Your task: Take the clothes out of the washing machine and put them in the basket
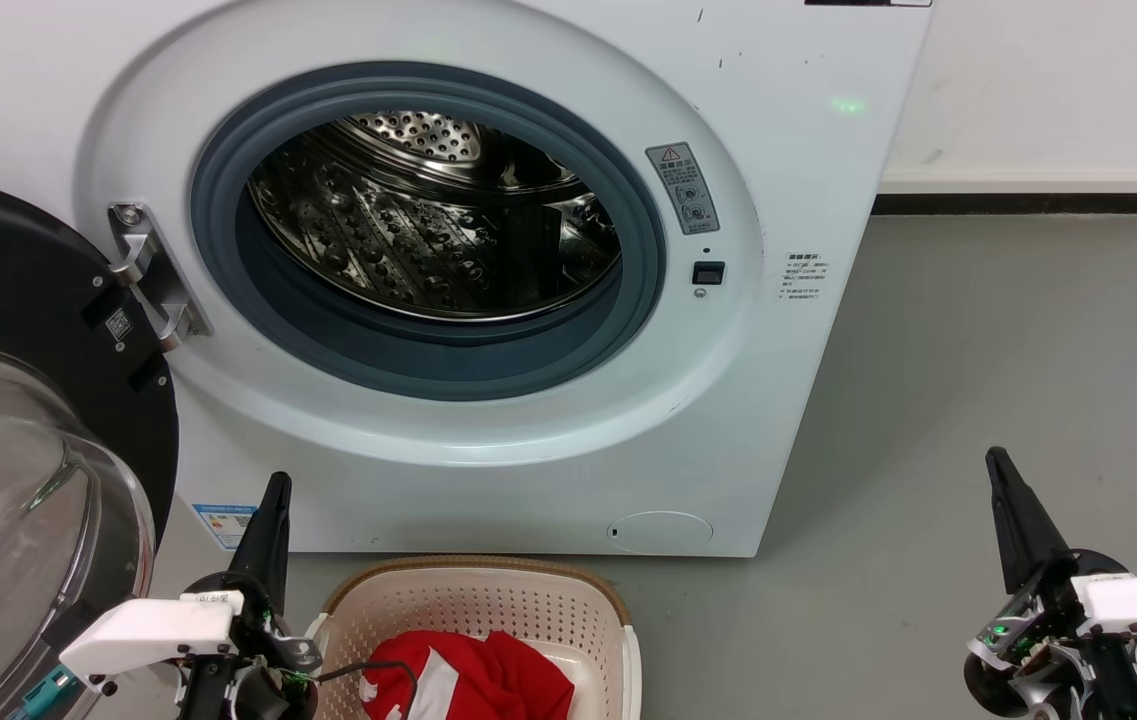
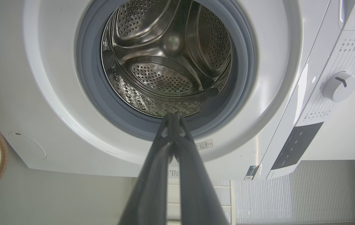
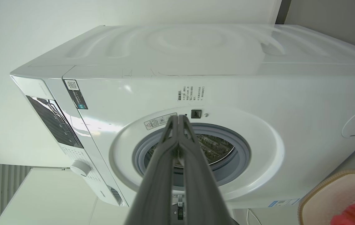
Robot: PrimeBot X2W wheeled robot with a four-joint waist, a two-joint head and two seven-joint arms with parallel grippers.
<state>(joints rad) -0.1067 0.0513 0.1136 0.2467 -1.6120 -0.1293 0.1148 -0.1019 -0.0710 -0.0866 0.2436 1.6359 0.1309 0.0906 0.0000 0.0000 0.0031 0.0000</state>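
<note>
The washing machine [image 1: 528,470] is white, smooth and shiny. Its drum [image 1: 428,240] is bright metal full of little holes, and it gleams. The ring [image 1: 428,372] round the opening looks like dull grey rubber. The door [image 1: 18,290] has a dull black frame and clear glass. The basket [image 1: 488,600] is cream plastic with a brown rim. The clothes [image 1: 498,680] are soft red cloth, crumpled. My left claw [image 1: 276,490] and right claw [image 1: 998,465] are dark and dull. The floor [image 1: 978,400] is smooth and dull.

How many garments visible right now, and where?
1 distinguishable: a red-and-white bundle in the basket, in front of the washing machine. It may hide a second garment underneath. None seen in the drum.
</note>
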